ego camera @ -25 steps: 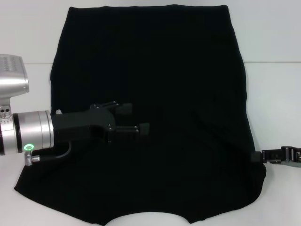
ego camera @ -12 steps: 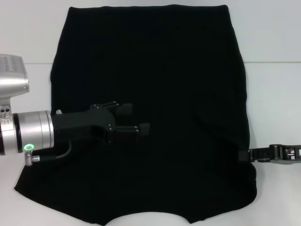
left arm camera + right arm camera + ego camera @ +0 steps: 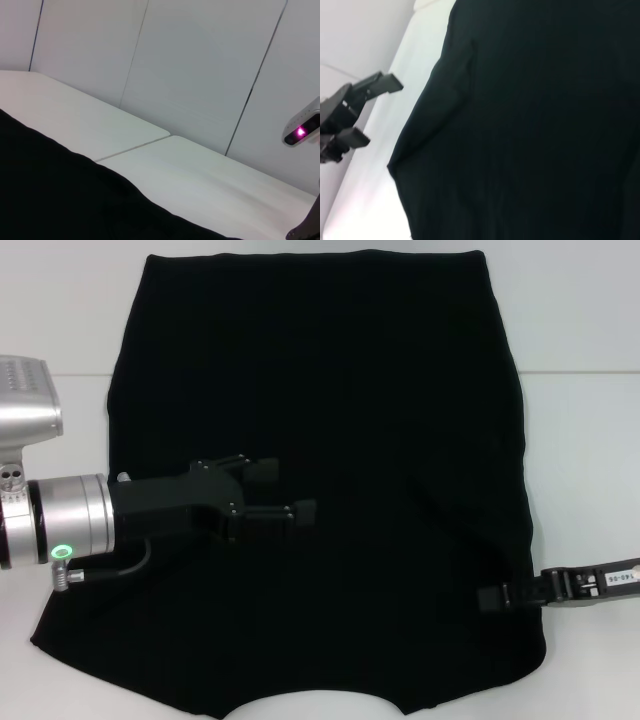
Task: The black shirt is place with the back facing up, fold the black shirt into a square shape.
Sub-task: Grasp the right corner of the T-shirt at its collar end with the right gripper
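Observation:
The black shirt (image 3: 330, 440) lies spread flat on the white table (image 3: 590, 460), plain side up, and covers most of the head view. My left gripper (image 3: 285, 490) hovers over the shirt's left middle, open, with nothing between its fingers. Reaching in from the right, my right gripper (image 3: 493, 597) sits over the shirt's lower right part, part open just inside the shirt's right edge, which is drawn inward. The right wrist view shows the shirt (image 3: 530, 125) and, farther off, the left gripper (image 3: 357, 112). The left wrist view shows a stretch of shirt (image 3: 50, 200).
Bare white table (image 3: 60, 660) shows on both sides of the shirt, with a seam line across it (image 3: 580, 373). The left wrist view shows table (image 3: 175, 165), a panelled wall (image 3: 200, 75) and a device with a pink light (image 3: 301, 131).
My right gripper has moved left from the shirt's lower right edge to over the cloth, pulling that edge inward; the lower right bulge is gone. The left arm has stayed put.

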